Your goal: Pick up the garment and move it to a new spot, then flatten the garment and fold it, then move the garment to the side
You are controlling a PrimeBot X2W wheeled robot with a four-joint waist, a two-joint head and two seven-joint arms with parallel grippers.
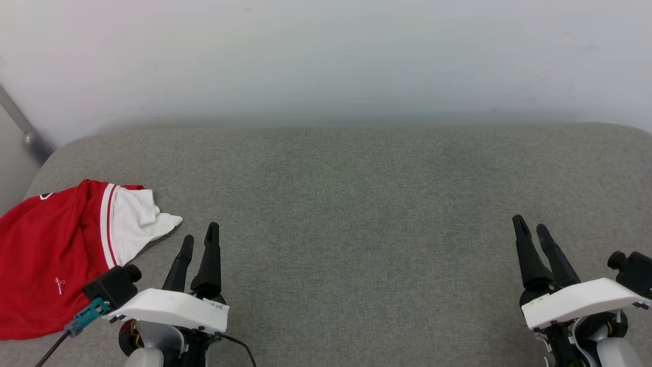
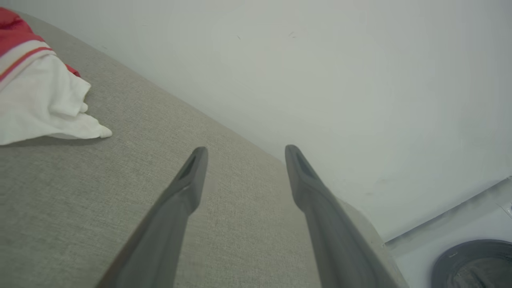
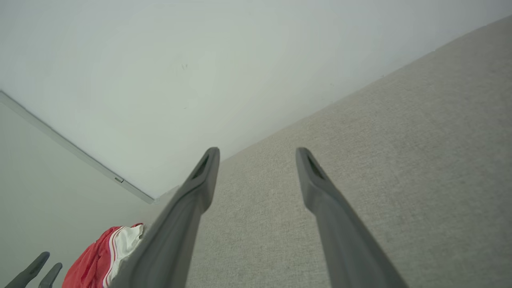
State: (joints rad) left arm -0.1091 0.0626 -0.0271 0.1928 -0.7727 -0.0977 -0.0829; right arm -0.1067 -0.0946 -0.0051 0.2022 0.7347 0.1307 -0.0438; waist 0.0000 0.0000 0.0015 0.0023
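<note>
The red basketball-jersey garment with white short sleeves and red-white striped trim [image 1: 51, 255] lies bunched at about 8 o'clock on the grey woven padded surface [image 1: 356, 229], close to its left edge. Whether any cloth overhangs that edge cannot be told. The left pincer [image 1: 199, 235], at 7 o'clock, stands open and empty just beside the white sleeve [image 1: 135, 224]. The right pincer [image 1: 530, 224], at 4 o'clock, is also open and empty, well apart from the cloth.

The main risk is a thin grab. Pinching only the loose sleeve tip would probably lift one layer while the body drags, twists or slides off the near edge. The left wrist's black camera block [image 1: 113, 285] and its cable hang above the red fabric and could snag it on a lift.
</note>
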